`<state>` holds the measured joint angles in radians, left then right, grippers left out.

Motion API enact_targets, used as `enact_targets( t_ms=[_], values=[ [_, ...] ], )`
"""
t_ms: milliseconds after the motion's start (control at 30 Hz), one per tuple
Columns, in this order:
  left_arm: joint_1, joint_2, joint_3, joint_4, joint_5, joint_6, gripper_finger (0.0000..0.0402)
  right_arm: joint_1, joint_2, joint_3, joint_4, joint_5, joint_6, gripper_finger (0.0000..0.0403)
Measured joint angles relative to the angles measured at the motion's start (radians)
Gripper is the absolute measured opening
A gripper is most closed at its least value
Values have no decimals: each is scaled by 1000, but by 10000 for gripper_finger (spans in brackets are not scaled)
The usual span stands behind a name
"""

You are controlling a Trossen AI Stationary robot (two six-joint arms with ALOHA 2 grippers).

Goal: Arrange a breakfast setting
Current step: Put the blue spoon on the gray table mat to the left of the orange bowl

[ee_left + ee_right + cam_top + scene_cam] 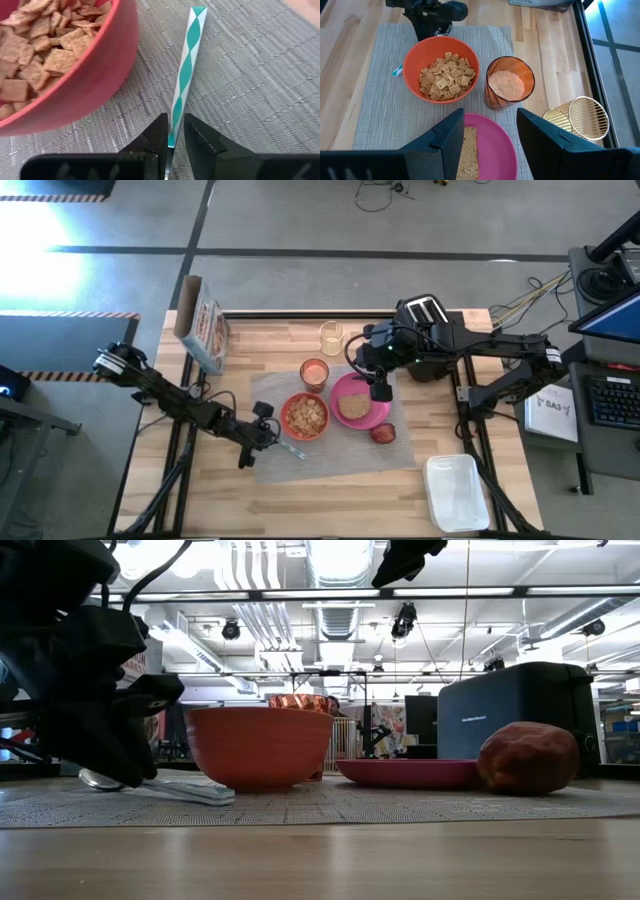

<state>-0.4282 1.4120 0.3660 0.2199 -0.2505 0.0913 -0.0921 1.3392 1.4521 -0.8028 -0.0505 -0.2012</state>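
The spoon (186, 70), with a teal-and-white striped handle, lies flat on the grey woven placemat (400, 452) just beside the red-orange bowl (304, 416) of square cereal pieces. The left gripper (175, 131) is low over the mat, its two dark fingers closed on the near end of the spoon handle; the left arm reaches in from the table's left edge. On the bowl's other side sits the pink plate (372, 416) with a toast slice (352, 406) on it, and a dark-red item (383, 433) rests on the mat next to the plate. An orange cup (314, 372) with a pale orange filling stands behind the bowl. The right gripper (490, 131) hovers above the plate, fingers partly open with nothing between them.
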Motion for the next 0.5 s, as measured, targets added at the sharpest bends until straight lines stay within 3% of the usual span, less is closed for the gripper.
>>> enact_targets(
  t_ms=[300, 500],
  values=[
    [12, 0, 0, -1, 6, -26, 45, 0, 0, 0, 0, 0, 0, 171],
    [16, 0, 0, -2, 5, -27, 81, 0, 0, 0, 0, 0, 0, 171]
  ],
)
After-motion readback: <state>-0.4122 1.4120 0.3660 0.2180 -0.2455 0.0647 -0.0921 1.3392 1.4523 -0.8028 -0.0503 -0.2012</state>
